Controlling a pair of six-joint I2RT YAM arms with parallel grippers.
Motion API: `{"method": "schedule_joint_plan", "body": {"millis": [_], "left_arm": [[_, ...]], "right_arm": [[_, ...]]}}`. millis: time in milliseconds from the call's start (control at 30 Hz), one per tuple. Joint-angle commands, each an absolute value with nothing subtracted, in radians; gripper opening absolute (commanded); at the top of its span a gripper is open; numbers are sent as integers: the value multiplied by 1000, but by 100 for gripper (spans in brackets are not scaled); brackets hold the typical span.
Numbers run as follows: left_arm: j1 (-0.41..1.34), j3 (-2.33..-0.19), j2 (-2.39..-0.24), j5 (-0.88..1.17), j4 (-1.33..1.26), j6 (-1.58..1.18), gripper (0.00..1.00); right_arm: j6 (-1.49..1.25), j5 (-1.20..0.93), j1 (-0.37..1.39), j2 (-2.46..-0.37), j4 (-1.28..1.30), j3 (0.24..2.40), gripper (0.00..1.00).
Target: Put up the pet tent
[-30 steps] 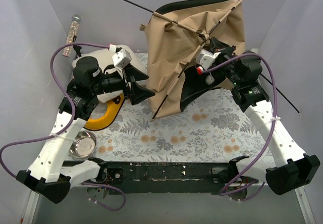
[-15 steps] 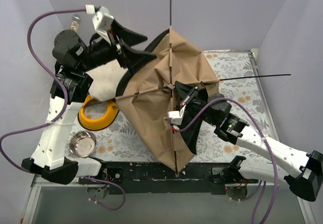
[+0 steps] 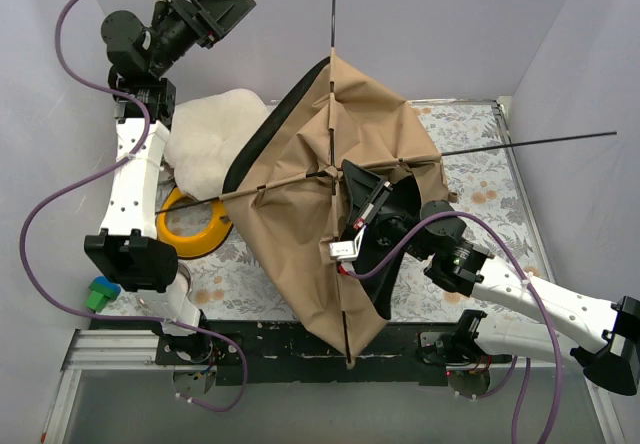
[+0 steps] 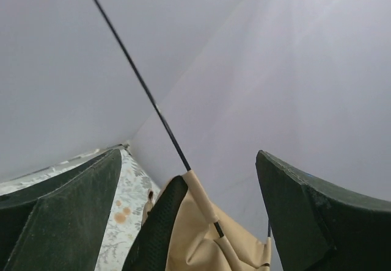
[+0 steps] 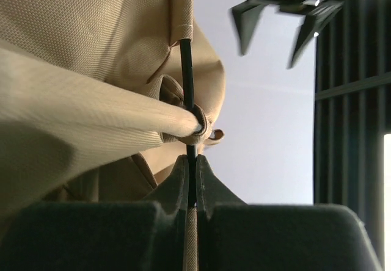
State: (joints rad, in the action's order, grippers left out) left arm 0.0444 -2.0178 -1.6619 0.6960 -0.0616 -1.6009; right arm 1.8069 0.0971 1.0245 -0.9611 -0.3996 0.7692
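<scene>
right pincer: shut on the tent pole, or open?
Shut. The right wrist view shows the right pincer clamped on a thin black pole of the pet tent, jaws meeting around it.

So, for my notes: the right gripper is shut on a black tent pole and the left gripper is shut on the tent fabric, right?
No: the left gripper is open and holds nothing, as the left wrist view shows. The right gripper is shut on the black pole.
</scene>
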Motion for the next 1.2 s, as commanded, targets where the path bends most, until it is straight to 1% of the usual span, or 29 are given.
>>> {"method": "schedule_joint_plan", "body": {"millis": [0, 133, 300, 433, 500, 533, 567, 633, 667, 700, 767, 800, 867, 933, 1000, 1067, 1167], "left_arm": [[77, -2054, -1704, 802, -238, -1741, 92], [133, -2010, -1704, 828, -242, -1747, 93], [143, -1830, -1646, 857, -300, -1770, 93], [83, -1677, -1543, 1024, -503, -1757, 92], [46, -1603, -1473, 1090, -561, -1701, 94], [29, -1586, -1435, 1109, -543, -1665, 94], [8, -1592, -1404, 1123, -472, -1616, 94], [-64, -1647, -1410, 1109, -245, -1566, 95], [-98, -1678, -1434, 1103, -148, -1590, 94], [-129, -1683, -1457, 1127, -124, -1658, 93], [-164, -1623, -1494, 1213, -319, -1892, 95], [-167, -1615, -1509, 1218, -384, -1946, 97], [-161, -1623, -1525, 1192, -367, -1925, 98], [-152, -1635, -1551, 1195, -444, -1972, 98], [-146, -1664, -1586, 1192, -457, -2003, 98], [-127, -1681, -1611, 1177, -503, -2032, 98], [-72, -1698, -1641, 1160, -492, -2036, 98]], "right_arm": [[1899, 58, 1057, -907, -465, 767, 1], [1925, 20, 1074, -887, -443, 741, 1], [1937, 17, 1089, -899, -436, 730, 1], [1962, 149, 1075, -966, -567, 701, 1], [1980, 131, 1034, -989, -685, 674, 1], [1994, 120, 1013, -1003, -740, 658, 1], [1999, 111, 996, -1017, -811, 647, 1], [2017, 80, 979, -1041, -915, 631, 1], [2020, 63, 979, -1046, -943, 627, 1], [2023, 45, 979, -1046, -951, 621, 1], [2040, 8, 979, -1045, -982, 594, 1], [2054, -30, 979, -1046, -991, 580, 1], [2071, -75, 979, -1048, -1021, 554, 1], [2088, -103, 982, -1060, -1061, 538, 3], [2098, -133, 983, -1077, -1110, 531, 4], [2108, -155, 991, -1083, -1111, 534, 5], [2118, -181, 1014, -1089, -1088, 538, 5]]}}
